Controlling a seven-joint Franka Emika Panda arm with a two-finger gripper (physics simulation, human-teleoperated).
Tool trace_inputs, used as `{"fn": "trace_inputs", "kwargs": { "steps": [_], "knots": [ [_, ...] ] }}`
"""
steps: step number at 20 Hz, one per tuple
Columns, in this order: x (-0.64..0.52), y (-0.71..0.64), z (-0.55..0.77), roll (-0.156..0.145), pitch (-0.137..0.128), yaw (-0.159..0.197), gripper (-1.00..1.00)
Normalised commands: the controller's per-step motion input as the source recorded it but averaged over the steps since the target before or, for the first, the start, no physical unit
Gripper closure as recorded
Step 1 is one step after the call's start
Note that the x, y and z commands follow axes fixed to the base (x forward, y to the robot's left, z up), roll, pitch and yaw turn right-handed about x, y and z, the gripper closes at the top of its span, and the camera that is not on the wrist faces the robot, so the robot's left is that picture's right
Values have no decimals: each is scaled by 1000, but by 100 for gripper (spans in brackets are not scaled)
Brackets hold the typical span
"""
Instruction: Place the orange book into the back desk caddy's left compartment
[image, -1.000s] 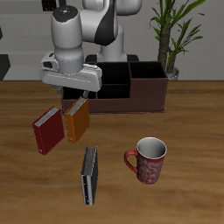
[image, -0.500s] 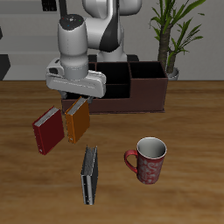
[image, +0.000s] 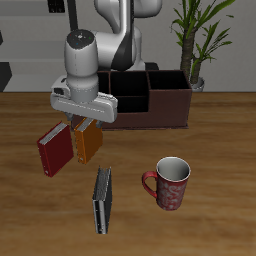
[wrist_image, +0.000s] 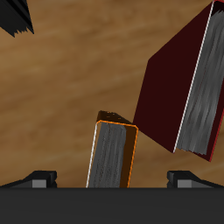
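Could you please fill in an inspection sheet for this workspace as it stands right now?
Surface: wooden table, no spills seen.
Job's things: orange book standing upright beside the red book; back desk caddy behind them, left compartment not clearly visible.
Clutter: grey-black book, red mug.
Grippers: gripper open, directly above the orange book, fingers straddling it without contact.
Cables: nothing seen.
Surroundings: potted plant behind the caddy.
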Motion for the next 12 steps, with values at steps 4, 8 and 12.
{"fn": "trace_inputs", "kwargs": {
  "steps": [4,8,12],
  "knots": [
    [99,-56,-260,-18,39,-4,-100],
    [18,43,-133,22,21,-11,100],
    [-28,50,104,17,-8,-4,100]
  ]
}}
